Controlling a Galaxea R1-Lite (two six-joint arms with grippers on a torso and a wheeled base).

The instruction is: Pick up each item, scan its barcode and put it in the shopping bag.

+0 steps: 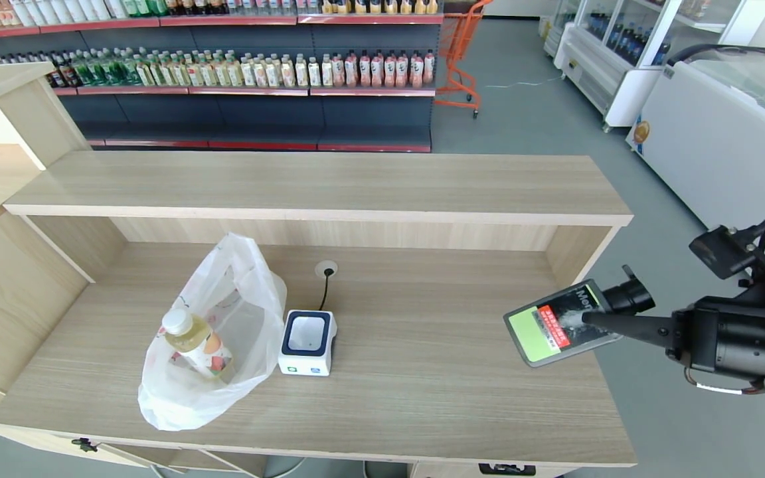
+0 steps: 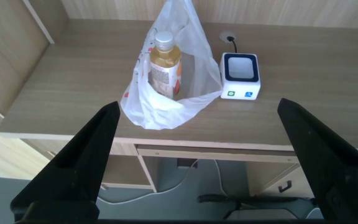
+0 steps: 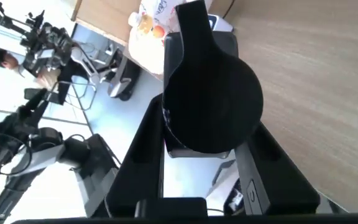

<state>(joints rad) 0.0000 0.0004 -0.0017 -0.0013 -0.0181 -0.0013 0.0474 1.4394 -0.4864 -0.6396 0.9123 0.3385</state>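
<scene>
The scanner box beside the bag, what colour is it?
The scanner is white with a dark frame around its window; the head view shows it best.

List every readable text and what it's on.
No text reads whole.
White lettering on the packet in the right gripper: partly hidden.
Red label on it: too small.
Label on the bottle in the shopping bag: blurred.
Stickers on the scanner: too small.

You see a matt, wood-grain counter (image 1: pixel 422 372). The shopping bag (image 1: pixel 256 292) is thin, crinkled, translucent plastic, the bottle (image 1: pixel 196 342) clear plastic, the scanner (image 1: pixel 306 364) smooth white plastic, and the packet (image 1: pixel 542 328) at right glossy.
</scene>
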